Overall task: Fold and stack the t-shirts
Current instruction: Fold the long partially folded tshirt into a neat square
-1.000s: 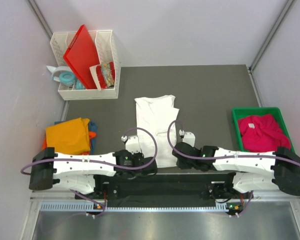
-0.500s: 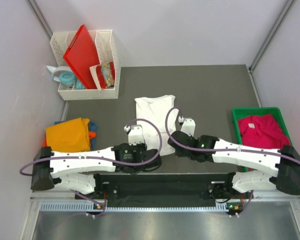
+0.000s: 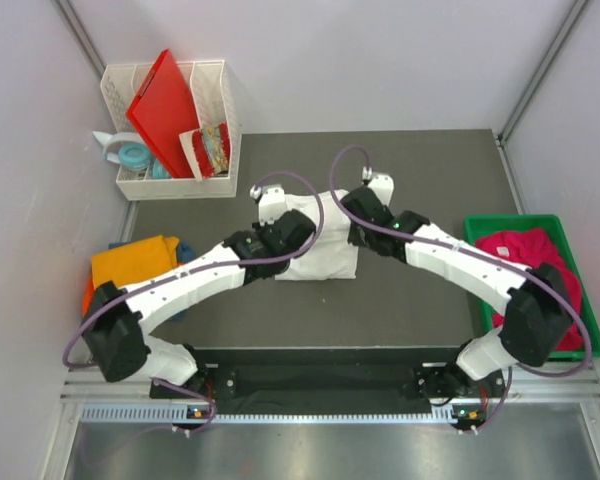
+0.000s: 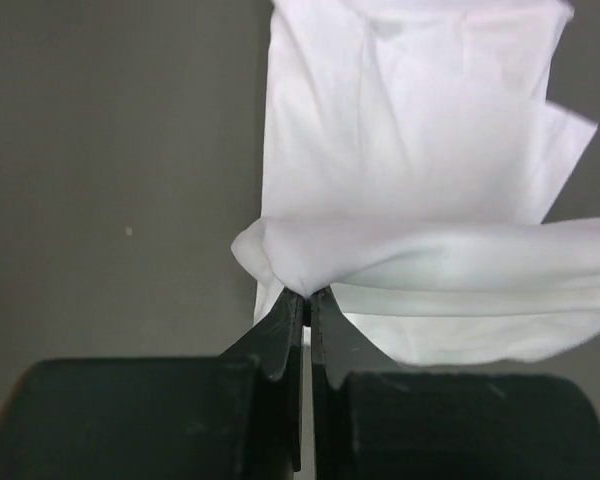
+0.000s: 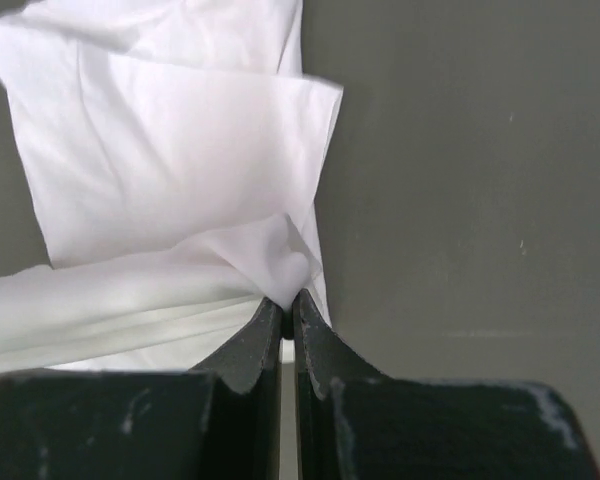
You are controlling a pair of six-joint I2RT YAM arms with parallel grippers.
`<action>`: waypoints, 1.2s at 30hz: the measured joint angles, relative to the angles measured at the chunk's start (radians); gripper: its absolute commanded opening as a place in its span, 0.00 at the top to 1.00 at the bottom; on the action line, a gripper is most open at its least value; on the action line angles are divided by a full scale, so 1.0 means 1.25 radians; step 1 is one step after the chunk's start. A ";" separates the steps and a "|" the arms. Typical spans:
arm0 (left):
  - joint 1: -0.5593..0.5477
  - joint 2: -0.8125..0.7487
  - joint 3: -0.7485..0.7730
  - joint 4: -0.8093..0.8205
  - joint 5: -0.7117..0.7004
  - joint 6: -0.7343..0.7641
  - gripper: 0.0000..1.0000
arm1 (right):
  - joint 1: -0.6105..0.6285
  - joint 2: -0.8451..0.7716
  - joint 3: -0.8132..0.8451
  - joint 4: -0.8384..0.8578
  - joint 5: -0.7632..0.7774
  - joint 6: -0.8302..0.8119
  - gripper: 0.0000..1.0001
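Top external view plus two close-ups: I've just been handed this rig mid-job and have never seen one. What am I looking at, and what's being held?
The overhead picture looks down on two white robot arms bolted at the near edge of a grey table. The other two pictures come from a camera on each wrist, looking along that arm's black fingers. The left claw and the right claw are each shut on a pinched edge of the white t-shirt, which lies partly folded mid-table. At the left edge an orange shirt sits on a blue cloth. On the right, a green tray holds a magenta shirt. The white basket at the back left holds a red board.
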 measured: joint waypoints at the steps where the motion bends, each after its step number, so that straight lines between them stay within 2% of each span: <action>1: 0.020 0.017 0.014 0.017 0.007 0.022 1.00 | -0.017 0.021 0.023 0.007 -0.004 -0.017 1.00; 9: 0.160 0.193 0.142 0.131 0.070 0.159 1.00 | -0.117 0.221 0.220 0.038 -0.039 -0.110 1.00; 16: 0.205 0.307 0.212 0.155 0.102 0.197 1.00 | -0.167 0.367 0.340 0.039 -0.075 -0.144 1.00; 22: 0.244 0.386 0.257 0.176 0.132 0.204 1.00 | -0.192 0.455 0.394 0.041 -0.108 -0.148 1.00; 36: 0.306 0.491 0.317 0.196 0.171 0.222 1.00 | -0.202 0.604 0.524 0.049 -0.132 -0.170 1.00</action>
